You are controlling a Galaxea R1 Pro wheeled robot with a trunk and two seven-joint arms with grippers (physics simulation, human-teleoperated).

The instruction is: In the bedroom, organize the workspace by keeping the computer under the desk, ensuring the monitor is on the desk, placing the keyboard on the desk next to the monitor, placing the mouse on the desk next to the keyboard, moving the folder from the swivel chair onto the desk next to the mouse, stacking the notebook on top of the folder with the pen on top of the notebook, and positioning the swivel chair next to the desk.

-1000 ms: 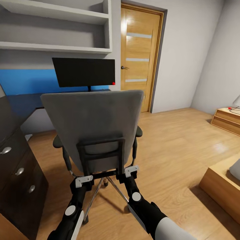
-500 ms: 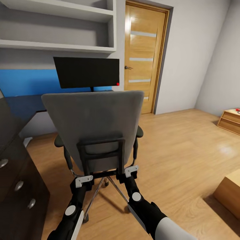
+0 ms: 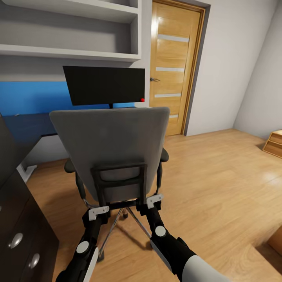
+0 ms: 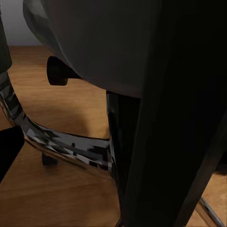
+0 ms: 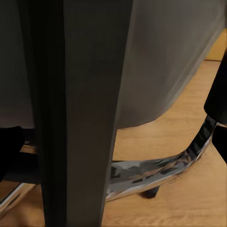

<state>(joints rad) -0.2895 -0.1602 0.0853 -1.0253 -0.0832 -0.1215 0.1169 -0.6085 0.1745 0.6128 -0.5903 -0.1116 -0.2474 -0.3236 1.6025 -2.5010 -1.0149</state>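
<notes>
Compared with a second ago, the whole head view has swung: the door (image 3: 178,68) and the monitor (image 3: 105,85) sit further right in the picture, the drawer unit (image 3: 21,231) has slid toward the lower left edge, and the wooden furniture at the right has nearly left the picture — a turn of the camera, while the chair and both arms keep the same place in front of it.

Both grippers stay pressed to the black frame at the back of the swivel chair (image 3: 111,145): the left gripper (image 3: 98,213) at the frame's lower left corner, the right gripper (image 3: 154,201) at its lower right. Whether either pair of jaws is clamped on the frame or merely set against it, I cannot tell; the fingertips are hidden behind the bar. In the left wrist view the chair's dark back support (image 4: 161,132) stands very close, with a chrome leg (image 4: 61,144) of the base over wood floor (image 4: 42,198); the right wrist view shows the same support (image 5: 75,113) and chrome.

Beyond the grey backrest the monitor stands upright on the black tabletop of the desk (image 3: 23,125), before its blue back panel, under grey wall shelves (image 3: 70,53).
</notes>
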